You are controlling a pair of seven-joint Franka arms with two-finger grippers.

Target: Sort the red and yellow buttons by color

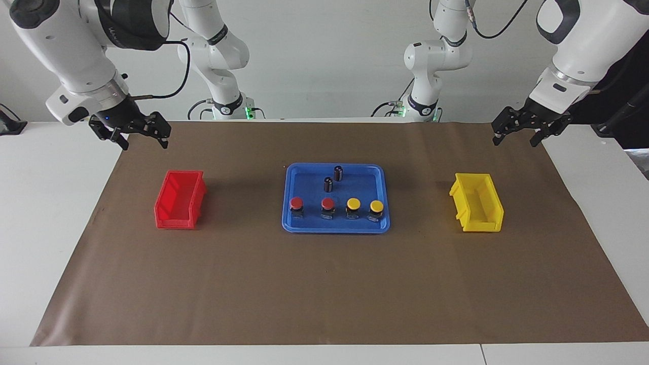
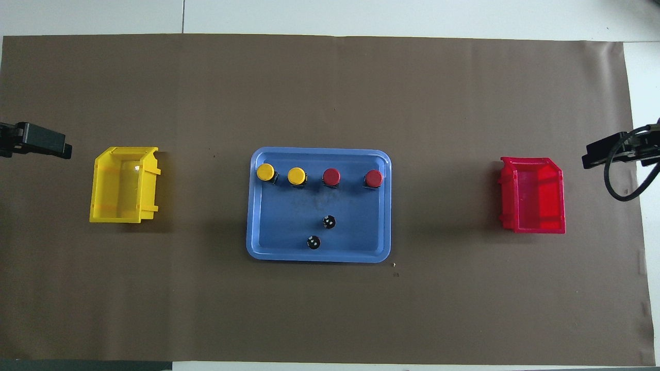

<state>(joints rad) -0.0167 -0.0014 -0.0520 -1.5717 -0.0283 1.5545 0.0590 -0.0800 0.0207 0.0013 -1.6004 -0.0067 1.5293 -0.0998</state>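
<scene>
Blue plastic formed the tray (image 1: 335, 227) at mid-table, where two red buttons (image 1: 296, 204) and two yellow buttons (image 1: 353, 204) were lined up in a row, farther from the robots than two dark cylinders (image 1: 338, 173). The left gripper (image 1: 517, 136) was held spread wide and empty over the mat's edge near the yellow bin (image 1: 476, 203), the right gripper (image 1: 145, 139) likewise near the red bin (image 1: 180, 200).
</scene>
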